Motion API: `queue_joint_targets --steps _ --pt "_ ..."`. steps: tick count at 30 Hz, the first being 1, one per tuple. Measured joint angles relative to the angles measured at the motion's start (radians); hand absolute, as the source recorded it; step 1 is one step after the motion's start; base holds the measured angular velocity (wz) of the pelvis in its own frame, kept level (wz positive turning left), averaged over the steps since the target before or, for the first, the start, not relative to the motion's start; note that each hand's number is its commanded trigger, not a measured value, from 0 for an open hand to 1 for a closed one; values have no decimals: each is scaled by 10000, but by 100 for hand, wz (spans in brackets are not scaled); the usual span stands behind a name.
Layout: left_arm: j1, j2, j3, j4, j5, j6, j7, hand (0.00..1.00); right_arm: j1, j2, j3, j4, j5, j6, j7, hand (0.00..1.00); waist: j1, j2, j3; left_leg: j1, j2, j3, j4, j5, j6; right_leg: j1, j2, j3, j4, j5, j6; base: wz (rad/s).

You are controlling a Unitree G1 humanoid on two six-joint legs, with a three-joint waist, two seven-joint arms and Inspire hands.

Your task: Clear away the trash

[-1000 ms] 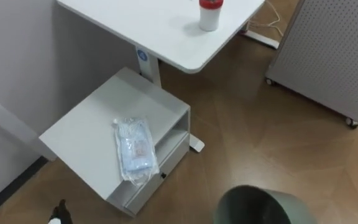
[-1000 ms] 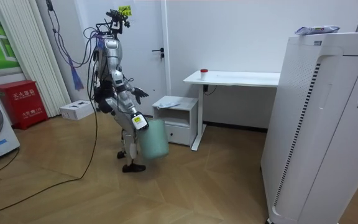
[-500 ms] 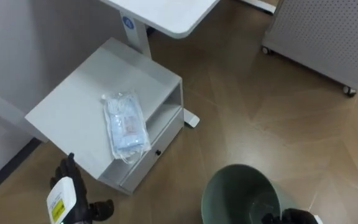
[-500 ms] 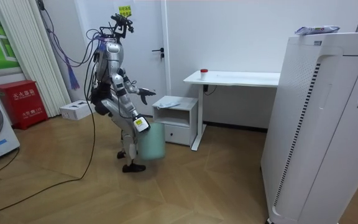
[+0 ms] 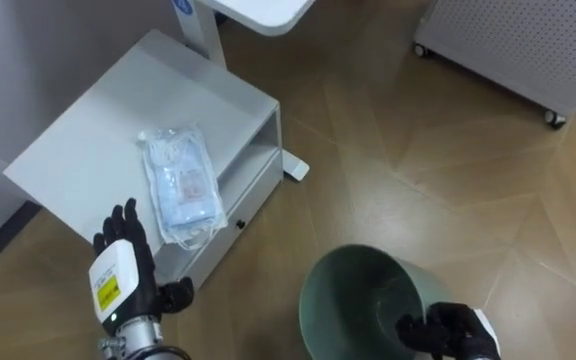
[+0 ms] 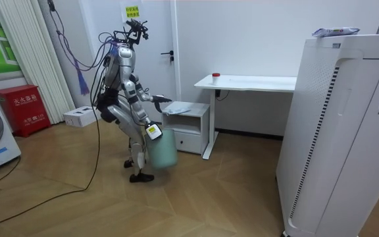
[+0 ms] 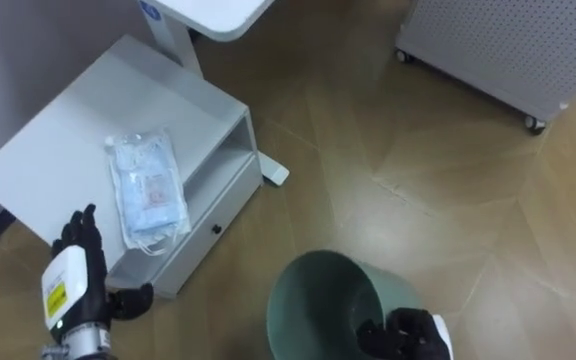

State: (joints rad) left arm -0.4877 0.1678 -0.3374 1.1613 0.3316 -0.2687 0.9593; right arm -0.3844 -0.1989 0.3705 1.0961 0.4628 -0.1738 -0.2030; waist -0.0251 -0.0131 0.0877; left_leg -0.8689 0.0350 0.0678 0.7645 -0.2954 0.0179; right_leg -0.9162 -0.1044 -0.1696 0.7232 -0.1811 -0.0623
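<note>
A clear plastic packet with blue-white contents lies flat on top of a low white cabinet. My left hand is open, its straight fingers pointing up at the cabinet's near edge, just short of the packet. At the lower right, my right hand is shut on the rim of a grey-green bin, whose open mouth faces up. In the room view I stand before the cabinet with the bin hanging at my side and my left hand stretched toward the cabinet top.
A white desk stands right behind the cabinet, its column at the cabinet's far side. A perforated grey panel on castors stands at the upper right. Bare wood floor lies between them. A tall white appliance fills the room view's right.
The camera has tipped down and closer to the cabinet. My left hand has risen from the bottom edge to the cabinet's front. The bin and my right hand have come further into view.
</note>
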Motion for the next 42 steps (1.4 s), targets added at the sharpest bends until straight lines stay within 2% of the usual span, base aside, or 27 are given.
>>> queue_joint_targets --steps 4,8,12,20,25,29,36,42 --pt "-69 32 -17 12 352 1 173 0 -50 53 4 -28 -1 198 366 100 -69 8 13 -89 53 125 82 -18 29 -110 2 14 64 1 -1 -1" --pt "-100 44 -24 13 381 8 328 0 -85 53 2 -160 0 223 596 100 -220 14 34 -131 64 150 87 -19 30 -176 2 45 94 0 1 0" --pt "-419 164 -107 11 573 64 546 0 -103 -30 9 -627 52 297 640 100 -299 68 66 -623 58 250 312 -45 68 -741 -16 147 415 0 -5 -5" --pt "-989 423 -421 99 1313 544 553 0 -451 -63 280 -784 48 660 633 100 -488 100 86 -1063 61 179 647 -134 -1 -1174 11 146 641 -45 -80 -1" --pt "-1306 444 -746 384 1427 909 539 0 -554 -136 454 -845 75 669 755 100 -504 262 179 -1249 57 120 714 -145 -14 -1323 31 126 654 -35 -92 0" --pt "-1550 475 -876 505 1436 1058 537 0 -820 -281 612 -877 166 697 876 100 -512 336 204 -1638 60 112 863 -146 -13 -1701 -5 102 801 -28 -105 1" --pt "-1999 506 -1391 784 1441 1250 478 0 -980 -359 791 -902 489 1009 972 100 -533 377 224 -1882 50 27 1010 -162 10 -1866 -95 2 940 -35 -126 2" --pt "-2061 678 -1565 876 1438 1749 -229 0 -1136 -371 761 -912 516 1209 1262 100 -529 372 221 -1973 53 136 1028 -162 16 -2074 -119 152 986 -36 -121 -4"
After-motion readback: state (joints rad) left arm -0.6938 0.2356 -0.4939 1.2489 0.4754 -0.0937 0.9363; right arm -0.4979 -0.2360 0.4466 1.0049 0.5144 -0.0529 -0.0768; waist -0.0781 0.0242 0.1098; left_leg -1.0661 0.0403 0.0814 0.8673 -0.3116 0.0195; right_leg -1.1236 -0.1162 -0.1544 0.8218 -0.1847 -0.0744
